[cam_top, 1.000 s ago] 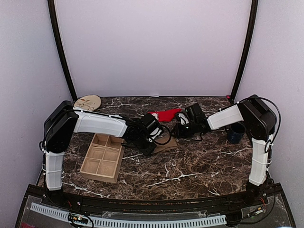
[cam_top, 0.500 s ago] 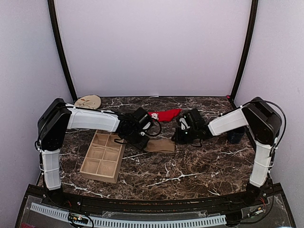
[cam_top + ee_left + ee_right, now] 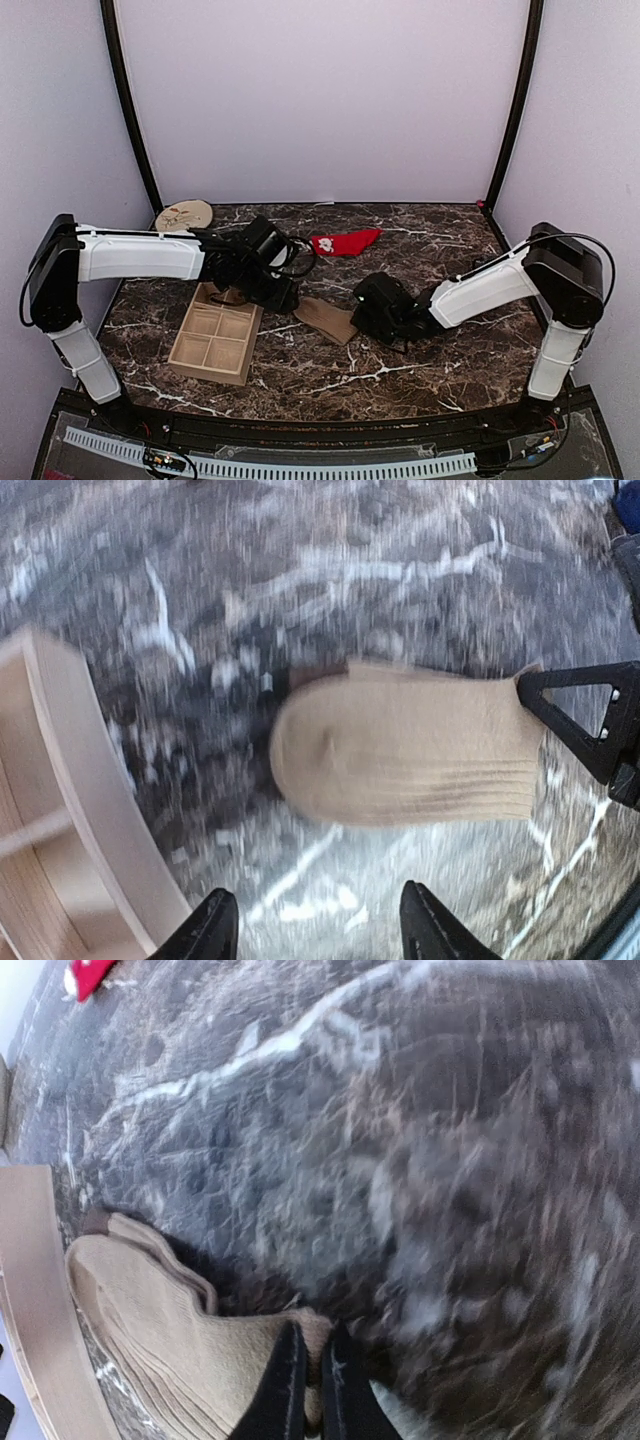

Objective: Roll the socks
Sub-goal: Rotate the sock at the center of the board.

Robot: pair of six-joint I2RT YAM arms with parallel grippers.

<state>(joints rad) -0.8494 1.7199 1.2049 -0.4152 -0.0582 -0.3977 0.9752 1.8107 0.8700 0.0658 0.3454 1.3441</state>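
As right pincer (image 3: 308,1355) nips sock (image 3: 150,1305), tray (image 3: 30,1260) lies near

The dark marbled table (image 3: 420,372) bears a tan sock (image 3: 410,748), flat just ahead of the fingers (image 3: 213,932) of the left gripper (image 3: 316,930), its cuff at the pinched tips of the right gripper (image 3: 312,1338). A wooden compartment tray (image 3: 60,810) sits left of the left fingers. Far ahead of the right fingers lies a red sock (image 3: 85,978) (white patch showing). A round wooden disc (image 3: 185,215) rests well away from both.
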